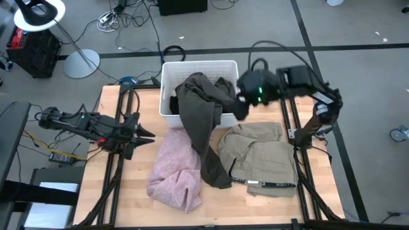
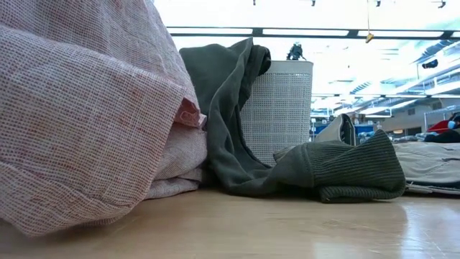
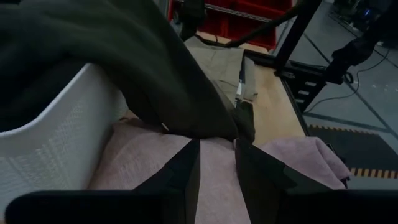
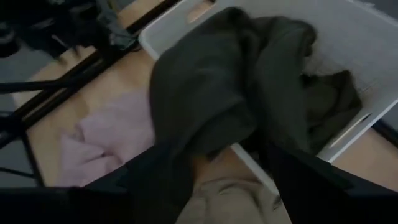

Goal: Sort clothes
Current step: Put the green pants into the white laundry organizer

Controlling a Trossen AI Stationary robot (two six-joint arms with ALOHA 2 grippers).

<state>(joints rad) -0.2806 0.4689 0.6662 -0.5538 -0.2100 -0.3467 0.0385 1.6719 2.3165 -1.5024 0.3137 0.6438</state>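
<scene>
An olive-brown garment [image 1: 203,121] lies draped over the near rim of the white bin [image 1: 167,76]. Its upper part is in the bin and its lower end [image 1: 216,174] lies on the table. A pale pink garment [image 1: 174,171] lies heaped to its left, and a grey-beige garment [image 1: 259,156] lies spread flat to its right. My right gripper [image 1: 241,108] is open above the bin's near right corner, over the olive-brown garment [image 4: 205,106]. My left gripper [image 1: 151,135] is open, level, and just left of the pink garment [image 3: 155,162]. No teal-blue or black garment shows plainly. My right gripper stands open, from above, with the grey-beige garment in view below, between its fingers [image 4: 155,180]. I cannot tell whether they touch the olive-brown garment.
The bin stands at the table's far middle. Black frame rails run along the table's left side [image 1: 115,166] and right side [image 1: 300,172]. Bare wood shows along the near edge [image 1: 243,211]. In the low view the pink garment [image 2: 86,108] fills the left foreground.
</scene>
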